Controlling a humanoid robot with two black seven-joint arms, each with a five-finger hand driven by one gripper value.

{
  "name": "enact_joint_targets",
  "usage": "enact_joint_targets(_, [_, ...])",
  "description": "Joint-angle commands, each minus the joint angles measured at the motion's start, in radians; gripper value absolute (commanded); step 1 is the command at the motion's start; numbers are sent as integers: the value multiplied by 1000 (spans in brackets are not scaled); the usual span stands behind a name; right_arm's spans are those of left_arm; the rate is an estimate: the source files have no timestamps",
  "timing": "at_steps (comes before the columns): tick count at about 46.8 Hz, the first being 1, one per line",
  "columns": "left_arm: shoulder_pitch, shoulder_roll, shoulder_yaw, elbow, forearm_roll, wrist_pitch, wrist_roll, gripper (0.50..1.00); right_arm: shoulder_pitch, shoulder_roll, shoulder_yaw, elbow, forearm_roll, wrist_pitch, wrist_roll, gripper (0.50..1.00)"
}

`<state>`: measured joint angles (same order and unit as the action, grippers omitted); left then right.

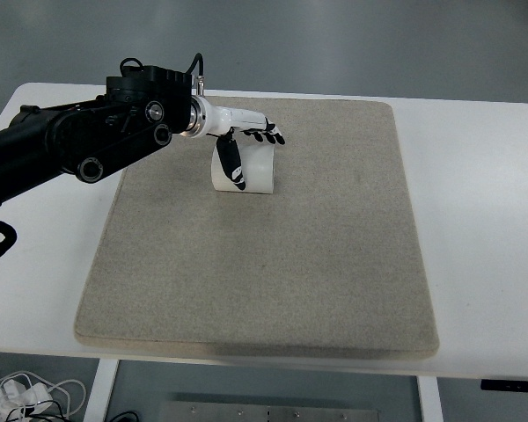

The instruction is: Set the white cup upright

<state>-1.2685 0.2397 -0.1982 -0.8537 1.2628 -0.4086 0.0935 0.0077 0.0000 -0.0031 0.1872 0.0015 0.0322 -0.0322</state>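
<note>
The white cup (257,172) sits on the beige mat (273,272) at the mat's far left-centre; I cannot tell from its shape which way it faces. My left hand (253,156), white with black fingertips, reaches in from the left on a black arm (79,145). Its fingers (266,135) stretch flat over the cup's top and the thumb (234,170) hangs down across the cup's front left. The fingers are spread, not wrapped around the cup. The right arm is out of view.
The mat covers most of the white table (484,220), with bare table strips left and right. Cables (18,396) lie on the floor below the near left corner.
</note>
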Motion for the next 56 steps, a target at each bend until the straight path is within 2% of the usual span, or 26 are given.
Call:
enact_joint_targets(1, [1, 0, 0, 1, 0, 1, 0, 984, 0, 0, 0, 0, 0, 0, 0, 952])
enact_joint_targets(13, [3, 1, 2, 7, 3, -1, 12, 913, 0, 0, 0, 0, 0, 0, 0, 952])
enact_joint_targets(23, [5, -6, 2, 16, 7, 1, 20, 812, 0, 0, 0, 0, 0, 0, 0, 952])
enact_joint_targets(30, [5, -8, 0, 19, 9, 1, 20, 666, 0, 0, 0, 0, 0, 0, 0, 952])
enact_joint_targets(36, [6, -6, 2, 19, 9, 1, 20, 583, 0, 0, 0, 2, 0, 0, 0, 952])
enact_joint_targets(39, [9, -6, 0, 19, 9, 1, 20, 504, 0, 0, 0, 0, 0, 0, 0, 952])
enact_joint_targets(51, [-6, 3, -23, 19, -22, 1, 18, 500, 0, 0, 0, 0, 0, 0, 0, 952])
enact_joint_targets(56, [-11, 10, -73, 19, -52, -6, 18, 500, 0, 0, 0, 0, 0, 0, 0, 952])
